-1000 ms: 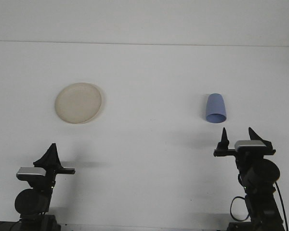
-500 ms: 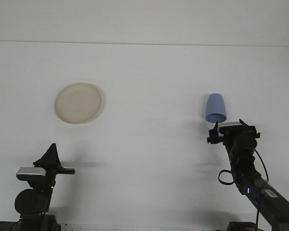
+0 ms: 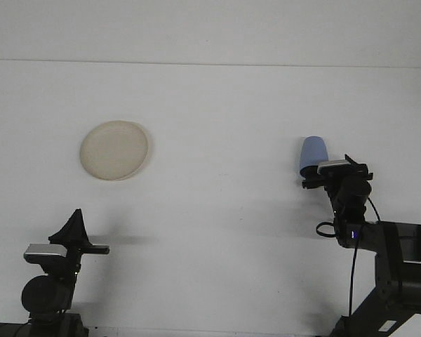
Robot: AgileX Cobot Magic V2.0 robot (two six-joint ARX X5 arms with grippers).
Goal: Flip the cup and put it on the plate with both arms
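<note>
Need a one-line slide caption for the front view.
Right gripper reaches the blue cup; left gripper idles near the table's front edge, beige plate far left.

A lab test bench: bare white table, 2 mounted robot arms.

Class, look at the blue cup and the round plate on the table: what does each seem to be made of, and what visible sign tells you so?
Blue cup: probably plastic, matte; its colour is even and opaque with no bright glints. Plate: probably thin plastic or a similar light material, cream and slightly translucent-looking, with a paler rim and dull surface. The view is too distant to be sure of either.
</note>
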